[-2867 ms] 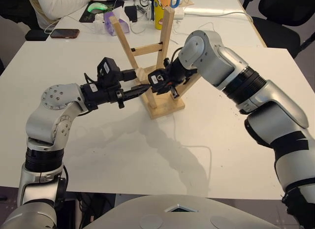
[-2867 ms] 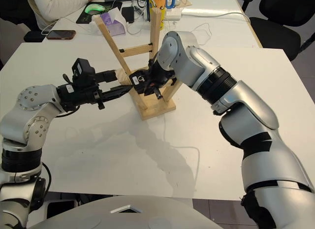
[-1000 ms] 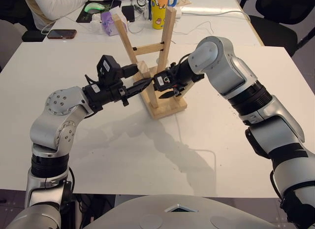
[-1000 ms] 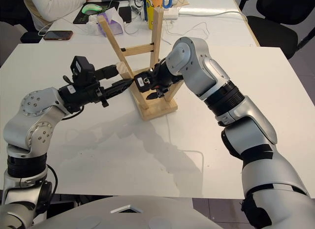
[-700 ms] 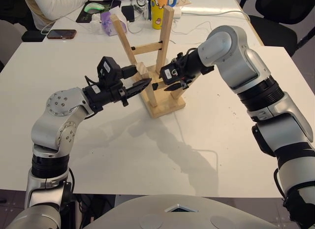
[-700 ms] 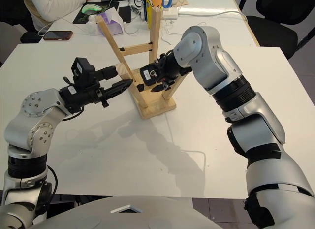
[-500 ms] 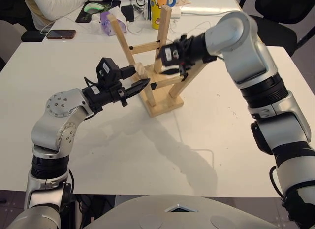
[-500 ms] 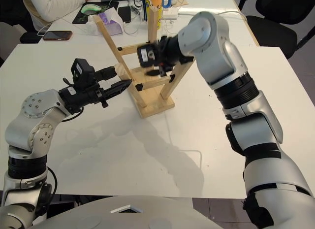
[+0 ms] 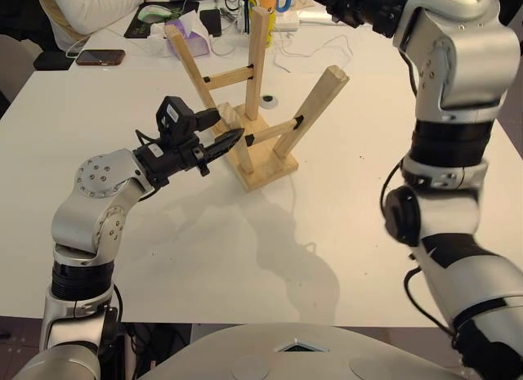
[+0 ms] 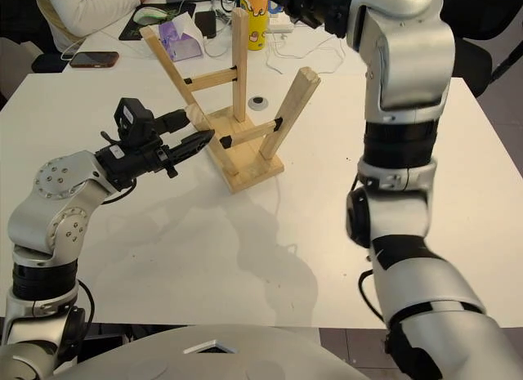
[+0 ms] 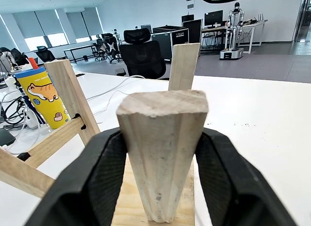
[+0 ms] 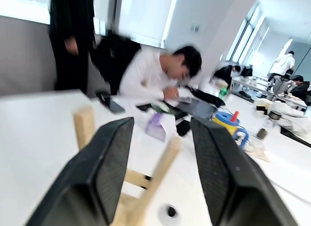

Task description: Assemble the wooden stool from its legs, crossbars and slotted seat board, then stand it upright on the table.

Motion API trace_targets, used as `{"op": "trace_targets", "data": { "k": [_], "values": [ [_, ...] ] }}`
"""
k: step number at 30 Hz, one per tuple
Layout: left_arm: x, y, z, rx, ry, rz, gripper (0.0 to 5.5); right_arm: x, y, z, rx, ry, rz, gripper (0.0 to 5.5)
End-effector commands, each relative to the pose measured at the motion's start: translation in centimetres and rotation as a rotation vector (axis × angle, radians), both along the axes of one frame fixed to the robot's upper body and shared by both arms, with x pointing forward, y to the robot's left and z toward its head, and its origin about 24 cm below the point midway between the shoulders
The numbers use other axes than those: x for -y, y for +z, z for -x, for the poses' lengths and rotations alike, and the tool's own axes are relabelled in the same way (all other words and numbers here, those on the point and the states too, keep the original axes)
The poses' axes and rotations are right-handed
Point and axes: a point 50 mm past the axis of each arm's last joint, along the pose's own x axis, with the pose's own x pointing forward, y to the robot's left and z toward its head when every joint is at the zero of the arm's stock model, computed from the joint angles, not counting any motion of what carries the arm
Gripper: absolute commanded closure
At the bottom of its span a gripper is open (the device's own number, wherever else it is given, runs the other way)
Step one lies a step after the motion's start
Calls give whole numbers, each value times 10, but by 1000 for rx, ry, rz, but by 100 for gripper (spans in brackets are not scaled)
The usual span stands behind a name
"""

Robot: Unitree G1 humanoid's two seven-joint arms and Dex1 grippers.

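The wooden stool (image 9: 274, 133) is upside down near the middle of the white surface (image 9: 351, 192). Its seat board (image 9: 270, 170) lies flat on the surface and 4 legs (image 9: 258, 57) point up, joined by 2 crossbars (image 9: 229, 75) that we can see. The left gripper (image 9: 225, 140) has its fingers (image 11: 104, 177) clamped on the free end of the nearest leg (image 11: 163, 153), 1 finger on each side. The right gripper (image 12: 163, 126) is raised high over the far side, well apart from the stool, with its fingers apart and nothing between them.

We judge the stool to be light and stiff, so it will not bend. But the bare wood is smooth and can slip between hard fingers. The joints look only pushed together, so a pull at the tip of 1 leg may loosen it from the seat board. To turn it upright we would hold 2 opposite legs close to the crossbars, where the frame seems strongest. The legs are splayed, so a lift from 1 side may tip it.
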Motion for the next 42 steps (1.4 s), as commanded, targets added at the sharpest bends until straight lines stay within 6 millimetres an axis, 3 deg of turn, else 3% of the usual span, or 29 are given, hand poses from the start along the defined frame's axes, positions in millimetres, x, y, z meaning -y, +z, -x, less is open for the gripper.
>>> {"op": "trace_targets", "data": {
  "k": [1,8,12,14,20,22,24,26,27,29,31,34,37,42],
  "values": [
    [-2,-3,6,-15,39,26,332,-14,-48,43,-101,40,-191,358],
    [8,-14,10,-70,30,45,332,-27,-115,61,-437,-37,-290,468],
    [14,-17,10,-87,11,37,332,-43,-130,63,-471,-28,-281,531],
    [15,-17,9,-92,4,31,332,-50,-123,60,-402,-20,-280,548],
    [15,-17,7,-101,-5,20,332,-55,-59,57,7,-63,-397,548],
    [14,-17,7,-102,-7,18,332,-54,-58,56,58,-82,-380,548],
    [14,-16,7,-101,-6,17,332,-60,-95,51,-59,-88,-193,548],
    [14,-15,8,-98,-5,18,332,-57,-192,61,-455,-55,264,548],
    [14,-13,9,-95,-7,20,332,-46,-232,78,-678,-39,369,548],
    [14,-12,10,-90,-8,25,332,-25,-271,91,-871,-76,451,548],
    [14,-11,10,-89,-7,28,332,-17,-282,93,-908,-70,476,548],
    [13,-10,8,-87,-6,28,332,-29,-270,84,-799,-42,395,548],
    [13,-9,7,-86,-6,29,332,-44,-229,64,-557,-55,197,548],
    [7,-10,8,-94,10,29,332,-28,-150,44,-86,-215,-62,548]
  ]
}}
